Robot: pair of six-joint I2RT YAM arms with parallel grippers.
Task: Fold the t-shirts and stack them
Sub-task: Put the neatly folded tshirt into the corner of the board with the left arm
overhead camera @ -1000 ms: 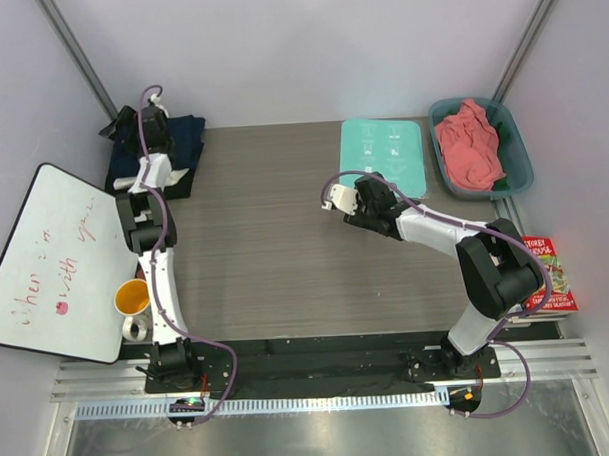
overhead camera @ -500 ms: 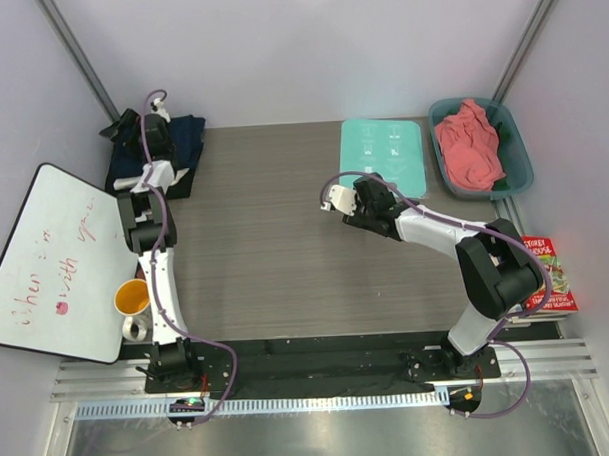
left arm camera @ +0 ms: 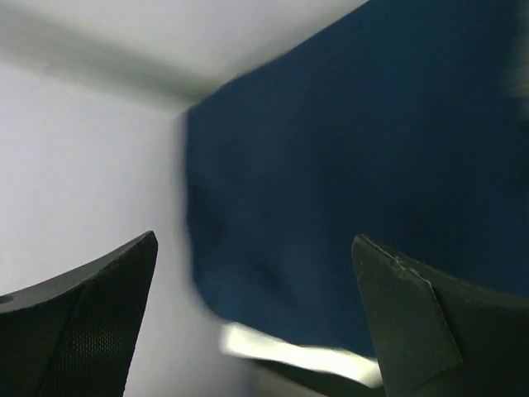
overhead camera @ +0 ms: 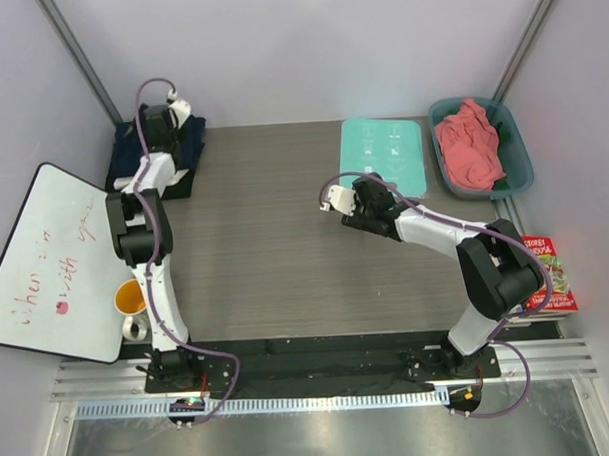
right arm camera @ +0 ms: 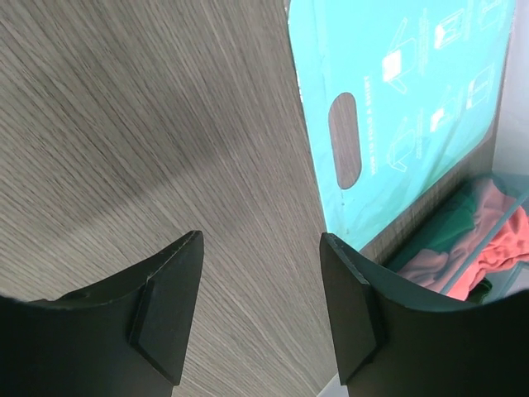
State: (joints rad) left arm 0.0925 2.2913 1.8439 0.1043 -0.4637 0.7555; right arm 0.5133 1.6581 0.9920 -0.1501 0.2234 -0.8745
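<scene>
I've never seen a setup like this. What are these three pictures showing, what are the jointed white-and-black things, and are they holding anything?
Those are two robot arms, bolted at the near edge of a table. The wide picture comes from a camera fixed above and behind them. The other two pictures come from small cameras on the wrists, so the dark shapes at the bottom of each are that arm's own two fingers. The left gripper is open over a navy t-shirt in the far left corner and holds nothing. The right gripper is also open and empty, above bare table beside a mint-green board. To the right of the board, a teal tub holds a salmon pink t-shirt.
</scene>
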